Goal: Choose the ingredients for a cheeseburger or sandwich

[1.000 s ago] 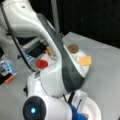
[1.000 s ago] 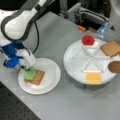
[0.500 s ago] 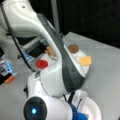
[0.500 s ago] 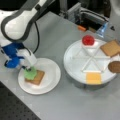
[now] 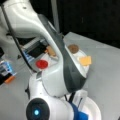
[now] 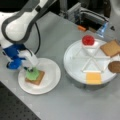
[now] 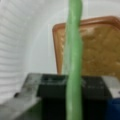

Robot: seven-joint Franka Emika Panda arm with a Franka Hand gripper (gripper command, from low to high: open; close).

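On the white plate point(image 6: 51, 75) at a front view's left lies a brown toast square point(image 6: 38, 78). My gripper point(image 6: 30, 68) is right over its far corner, shut on a green lettuce piece point(image 6: 32, 74) that hangs above the toast. In the wrist view the lettuce point(image 7: 73, 62) hangs edge-on between two dark fingers point(image 7: 50, 87), with the toast point(image 7: 100, 50) and plate point(image 7: 30, 37) behind. The red tomato disc point(image 6: 88, 40) sits on the round divided tray point(image 6: 72, 62).
The tray also holds a second toast square point(image 6: 111, 48), a brown patty point(image 6: 115, 67) and a yellow cheese square point(image 6: 93, 78). In a front view the arm point(image 5: 50, 50) hides much of the tray; tomato point(image 5: 41, 64) and cheese point(image 5: 85, 60) show. Dark equipment point(image 6: 87, 17) stands behind.
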